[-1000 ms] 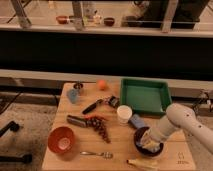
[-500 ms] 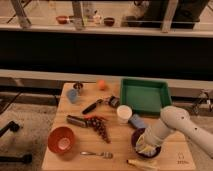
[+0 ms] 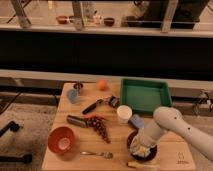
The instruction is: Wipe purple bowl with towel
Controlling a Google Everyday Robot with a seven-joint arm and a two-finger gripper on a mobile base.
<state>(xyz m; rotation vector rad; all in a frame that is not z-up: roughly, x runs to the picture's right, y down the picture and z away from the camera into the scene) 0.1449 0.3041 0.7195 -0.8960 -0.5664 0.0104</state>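
Observation:
The purple bowl (image 3: 136,151) sits near the front right of the wooden table (image 3: 112,157). A pale towel (image 3: 143,144) is bunched inside it, covering most of the bowl. My gripper (image 3: 145,139) reaches down from the right on a white arm (image 3: 182,127) and is buried in the towel over the bowl.
A green tray (image 3: 145,95) stands at the back right. A white cup (image 3: 124,113), a blue object (image 3: 135,121), an orange bowl (image 3: 62,140), grapes (image 3: 100,126), a dark utensil (image 3: 93,106), a spoon (image 3: 95,154), an orange ball (image 3: 101,84) and a blue cup (image 3: 73,96) lie on the table.
The arm and towel have shifted slightly left. The purple bowl has moved left too; other objects have not moved.

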